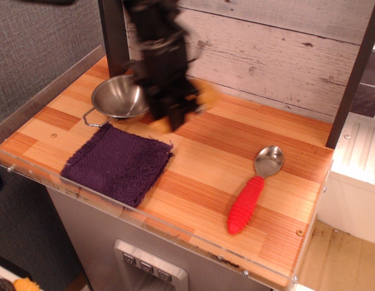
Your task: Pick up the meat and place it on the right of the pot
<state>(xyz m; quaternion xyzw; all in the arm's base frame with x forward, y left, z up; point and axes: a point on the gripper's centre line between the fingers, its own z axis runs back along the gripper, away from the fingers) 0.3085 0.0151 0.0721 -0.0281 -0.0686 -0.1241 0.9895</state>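
Wooden counter against whitewashed planks; blurred claw gripping meat.

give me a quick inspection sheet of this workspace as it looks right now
surface: wooden counter with a clear plastic edge, planks in light and reddish tones
job's things: pot at back left, upright, looks empty; meat blurred, held off the counter just right of the pot
clutter: purple cloth flat at front left, nothing on it; red-handled spoon lying at right, bowl end toward the wall
hand: hand blurred by motion, right of the pot, apparently shut on the meat
cables: nothing seen
surroundings: whitewashed plank wall behind, grey panel at left, white unit at far right
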